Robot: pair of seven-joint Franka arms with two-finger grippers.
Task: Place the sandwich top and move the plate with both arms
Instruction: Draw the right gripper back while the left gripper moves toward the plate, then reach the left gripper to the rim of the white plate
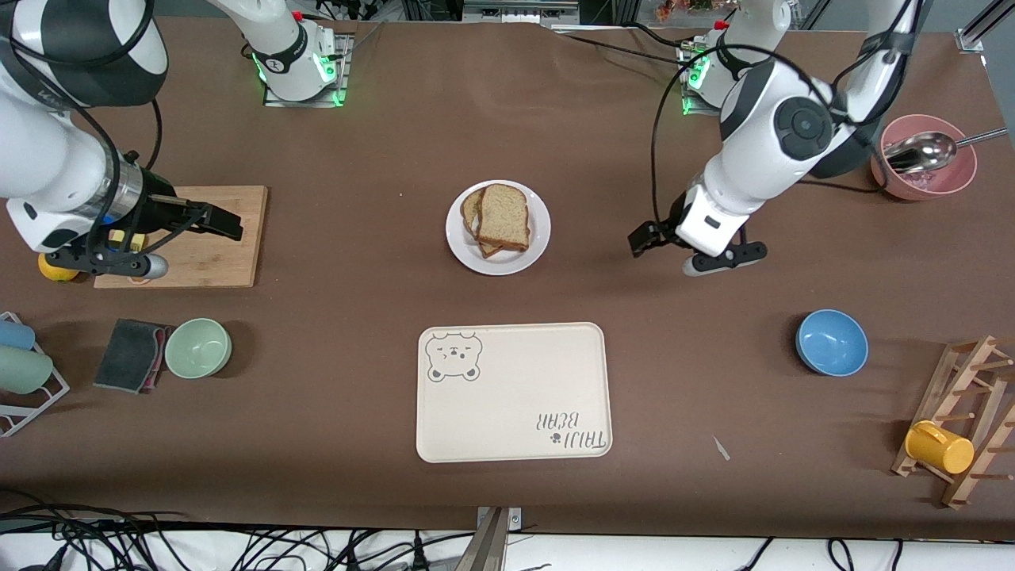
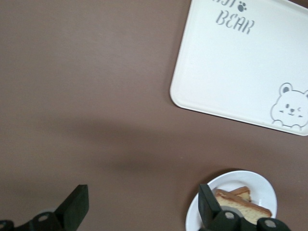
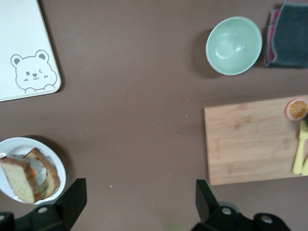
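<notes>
The white plate [image 1: 509,264] stands mid-table. On it the sandwich top [image 1: 504,216], a brown-crusted speckled slice, lies across the stacked slices beneath. My left gripper [image 1: 644,239] hangs open over bare table beside the plate, toward the left arm's end. Its wrist view shows the plate [image 2: 260,185] and the sandwich top [image 2: 243,205] past one finger, with nothing between the fingers of the left gripper [image 2: 143,207]. My right gripper [image 1: 226,224] hovers open over the edge of the wooden board [image 1: 214,258]. The right wrist view has the plate [image 3: 14,144], the sandwich top [image 3: 18,177] and the empty right gripper [image 3: 139,202].
A cream bear tray [image 1: 515,392] lies nearer the front camera than the plate. A green bowl [image 1: 198,347] and grey cloth [image 1: 131,354] sit toward the right arm's end. A blue bowl [image 1: 832,342], pink bowl with a ladle [image 1: 924,159] and mug rack [image 1: 963,432] stand toward the left arm's end.
</notes>
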